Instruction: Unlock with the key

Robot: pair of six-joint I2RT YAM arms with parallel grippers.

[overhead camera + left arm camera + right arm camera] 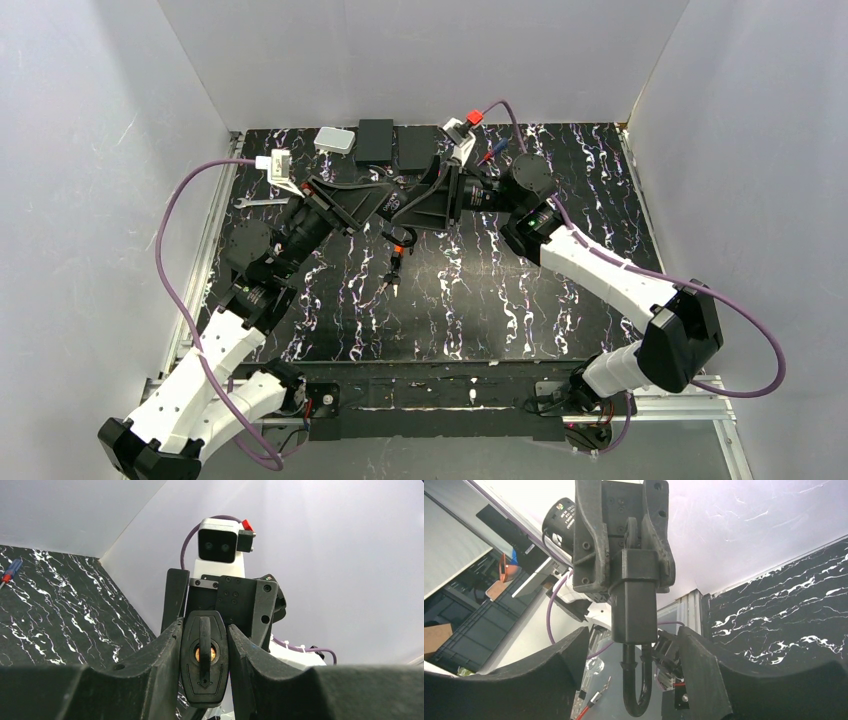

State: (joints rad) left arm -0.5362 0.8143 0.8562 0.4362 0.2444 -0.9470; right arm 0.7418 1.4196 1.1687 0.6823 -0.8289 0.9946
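My left gripper (pixel 204 650) is shut on the black padlock (pixel 204 657), and its underside faces this camera with a brass keyhole behind a black flap. From the right wrist, the padlock body (pixel 634 605) sits in the left fingers. Its shackle (pixel 636 690) hangs in the gap of my right gripper (pixel 634 645), which is open and touches nothing. From above, both grippers meet at mid-table, the left gripper (pixel 385 205) against the right gripper (pixel 418 208). The small key (pixel 396 262), with an orange-red and black head, shows just in front of them over the table, held by neither.
A red-and-blue screwdriver (pixel 492 152) lies at the back right, and shows as the screwdriver (pixel 11 571) from the left wrist. A wrench (pixel 255 201) lies at the left edge. A white box (pixel 335 140) and a black box (pixel 376 140) stand at the back wall.
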